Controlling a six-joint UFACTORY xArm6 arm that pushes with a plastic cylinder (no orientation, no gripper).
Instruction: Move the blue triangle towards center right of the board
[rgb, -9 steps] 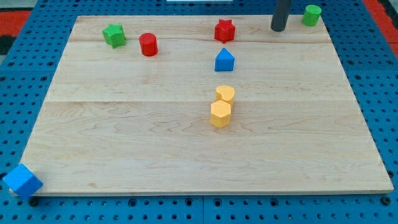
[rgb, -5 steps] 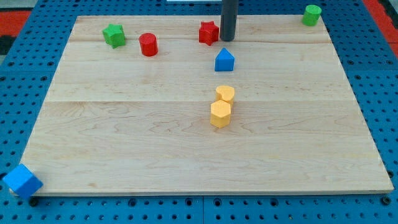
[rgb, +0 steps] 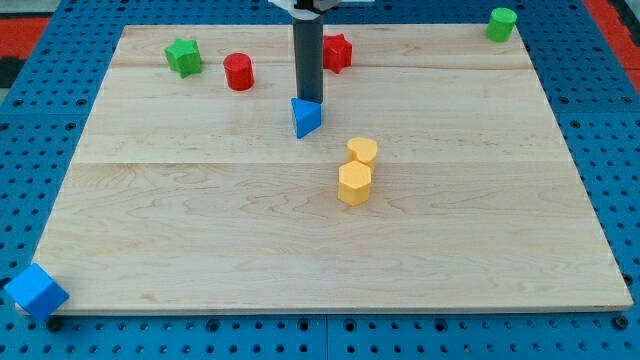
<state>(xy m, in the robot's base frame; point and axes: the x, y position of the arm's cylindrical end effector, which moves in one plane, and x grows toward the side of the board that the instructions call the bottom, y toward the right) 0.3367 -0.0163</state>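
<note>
The blue triangle (rgb: 306, 117) lies on the wooden board (rgb: 200, 220), a little left of the board's middle and in its upper half. My tip (rgb: 307, 101) stands right at the triangle's top edge and looks to be touching it. The dark rod rises straight up from there and hides the left edge of a red star (rgb: 338, 50).
A red cylinder (rgb: 238, 72) and a green star (rgb: 183, 56) sit at upper left. A yellow heart (rgb: 362, 151) and a yellow hexagon (rgb: 354, 183) touch each other near the centre. A green cylinder (rgb: 502, 24) is on the top right corner, a blue cube (rgb: 36, 291) on the bottom left.
My tip swept left from the top right, nudged the red star left, then came down the board. The blue triangle has shifted left and slightly down and has turned.
</note>
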